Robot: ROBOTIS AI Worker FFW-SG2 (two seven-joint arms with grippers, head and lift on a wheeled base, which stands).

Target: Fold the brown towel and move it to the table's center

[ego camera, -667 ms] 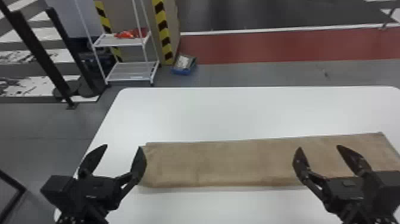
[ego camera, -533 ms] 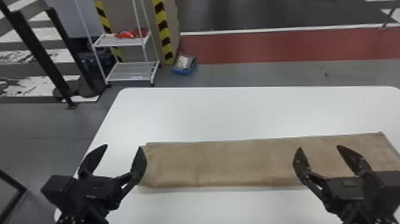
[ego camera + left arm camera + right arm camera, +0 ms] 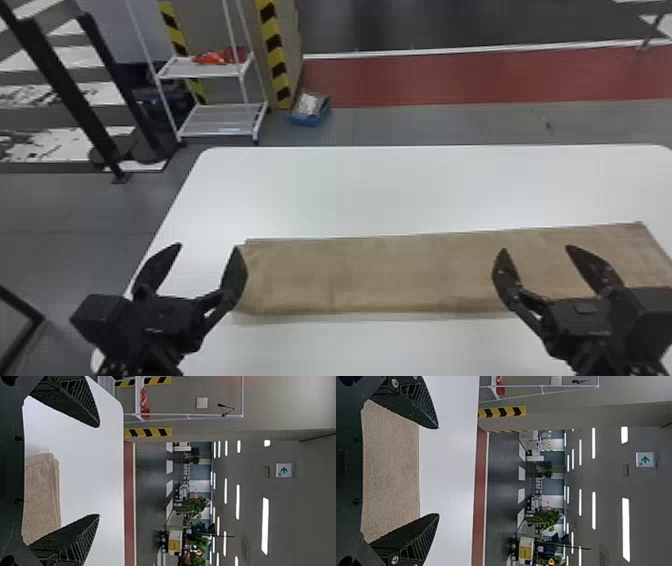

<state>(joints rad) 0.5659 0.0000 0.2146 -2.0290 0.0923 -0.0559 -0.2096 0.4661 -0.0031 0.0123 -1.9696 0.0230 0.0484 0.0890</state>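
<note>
Left gripper (image 3: 206,246) toward the lower left of the head view, fingers spread wide with nothing between them, inner fingertip beside the near-left end of the towel. Right gripper (image 3: 536,248) toward the lower right, likewise spread and empty, seen against the towel's right-hand part. Between and beyond them, brown towel (image 3: 375,275) lying flat on a white table (image 3: 425,190) as a long, narrow strip, running from beside the left gripper to the right edge of the head view, nearer the robot than the table's far edge. In the left wrist view, towel's end with layered, rounded edges. In the right wrist view, woven brown surface stretching across the space between both fingers. Behind the table, a white shelf rack (image 3: 215,120) with an orange-red item (image 3: 212,57) on its upper shelf, and a blue tray (image 3: 305,119) on the floor.
</note>
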